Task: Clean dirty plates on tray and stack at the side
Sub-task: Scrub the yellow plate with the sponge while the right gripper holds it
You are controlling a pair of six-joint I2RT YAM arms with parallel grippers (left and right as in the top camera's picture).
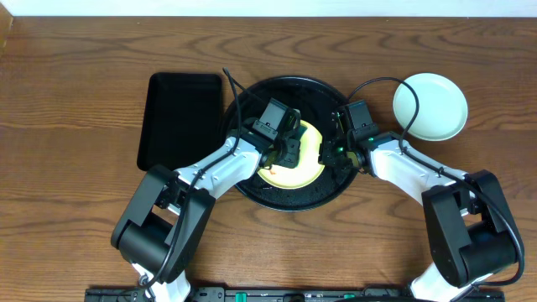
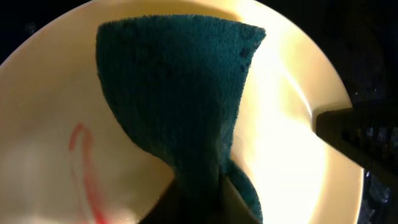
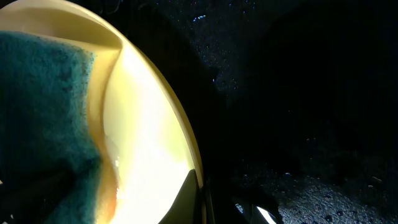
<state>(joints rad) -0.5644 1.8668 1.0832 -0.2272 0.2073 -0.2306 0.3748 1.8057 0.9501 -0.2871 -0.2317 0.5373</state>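
Seen from above, a rectangular black tray (image 1: 180, 117) lies on the wooden table (image 1: 75, 101), at nine o'clock from the round black tray (image 1: 315, 91). Inside the round black tray, toward six o'clock, rests the yellow plate (image 1: 309, 168). The left gripper (image 1: 288, 149) is over the yellow plate, clenched on a dark green sponge (image 2: 180, 93) pressed against the plate's face. In the left wrist view, a red smear (image 2: 81, 168) shows at eight o'clock. The right gripper (image 1: 336, 155) pinches the yellow plate's rim at three o'clock. A mint plate (image 1: 430, 106) sits on the table at two o'clock, apart from the round black tray.
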